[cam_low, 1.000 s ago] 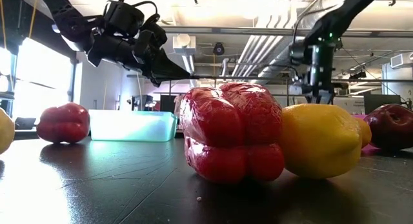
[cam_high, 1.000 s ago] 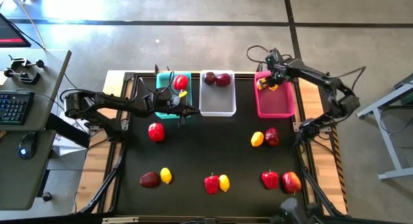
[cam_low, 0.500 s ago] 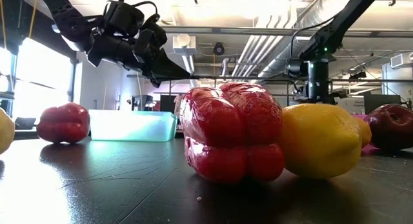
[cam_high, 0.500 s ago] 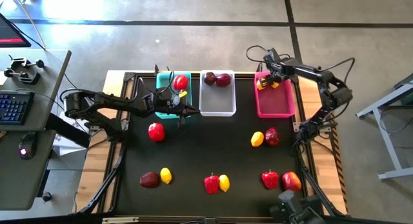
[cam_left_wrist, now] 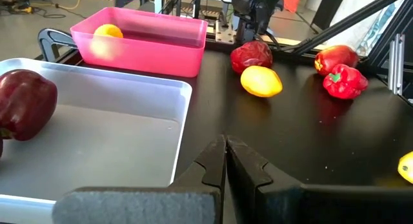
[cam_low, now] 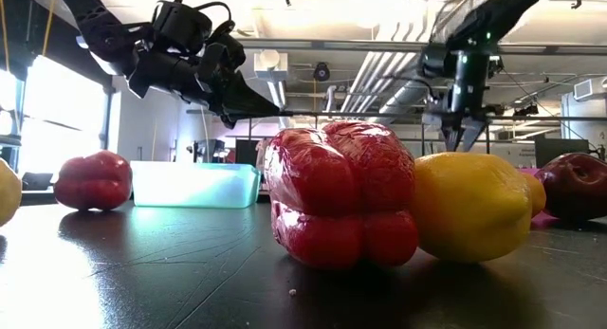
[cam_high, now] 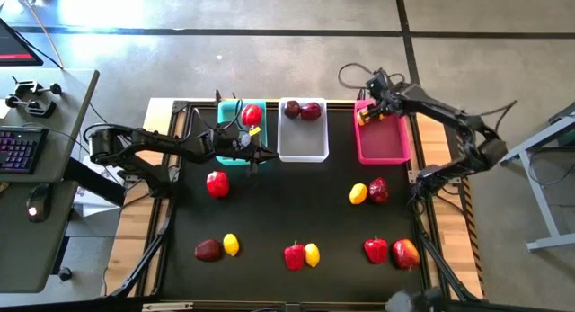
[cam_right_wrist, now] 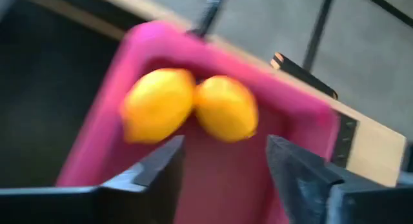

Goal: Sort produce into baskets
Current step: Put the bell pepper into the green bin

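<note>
Lemons [cam_right_wrist: 190,111], two, lie touching each other in the far end of the pink basket [cam_high: 384,143]. Right claw [cam_high: 375,112] hangs over that end with fingers [cam_right_wrist: 303,169] apart, holding nothing. White basket [cam_high: 303,141] holds two maroon fruits [cam_high: 302,110]; teal basket [cam_high: 235,132] holds a red pepper [cam_high: 252,114]. Other produce lies loose on the black worktop [cam_high: 287,204]. Left claw [cam_high: 260,154] sits closed and empty, between the teal and white baskets.

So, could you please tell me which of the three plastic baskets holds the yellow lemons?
The pink plastic basket; two yellow lemons lie inside, below the open right gripper.
</note>
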You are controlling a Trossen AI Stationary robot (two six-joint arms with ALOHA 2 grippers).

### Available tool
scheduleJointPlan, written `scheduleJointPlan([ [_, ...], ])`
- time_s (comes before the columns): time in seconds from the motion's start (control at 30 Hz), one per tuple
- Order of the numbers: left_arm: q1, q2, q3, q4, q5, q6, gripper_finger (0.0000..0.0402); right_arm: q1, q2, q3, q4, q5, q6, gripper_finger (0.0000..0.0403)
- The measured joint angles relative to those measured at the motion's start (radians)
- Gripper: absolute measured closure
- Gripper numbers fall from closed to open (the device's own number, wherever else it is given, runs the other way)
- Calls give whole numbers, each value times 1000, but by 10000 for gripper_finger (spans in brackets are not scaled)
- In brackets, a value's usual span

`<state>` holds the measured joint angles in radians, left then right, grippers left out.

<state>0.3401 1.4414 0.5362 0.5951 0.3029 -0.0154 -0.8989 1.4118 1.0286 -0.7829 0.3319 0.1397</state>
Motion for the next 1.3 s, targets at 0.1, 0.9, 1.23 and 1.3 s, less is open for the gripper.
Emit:
scheduleJointPlan([
  [0.1, 0, 0, 0, 0, 0, 0, 402, 109, -45, 0, -69, -3, 42, 262],
  [0.9, 0, 0, 0, 0, 0, 28, 401, 1100, -137, 0, -344, -164, 882, 396],
  [1.23, 0, 0, 0, 8, 1, 51, 402, 1512, -111, 0, -283, -248, 1392, 379],
  [1.3, 0, 0, 0, 8, 1, 51, 402, 1556, -81, 0, -267, -300, 1465, 358],
])
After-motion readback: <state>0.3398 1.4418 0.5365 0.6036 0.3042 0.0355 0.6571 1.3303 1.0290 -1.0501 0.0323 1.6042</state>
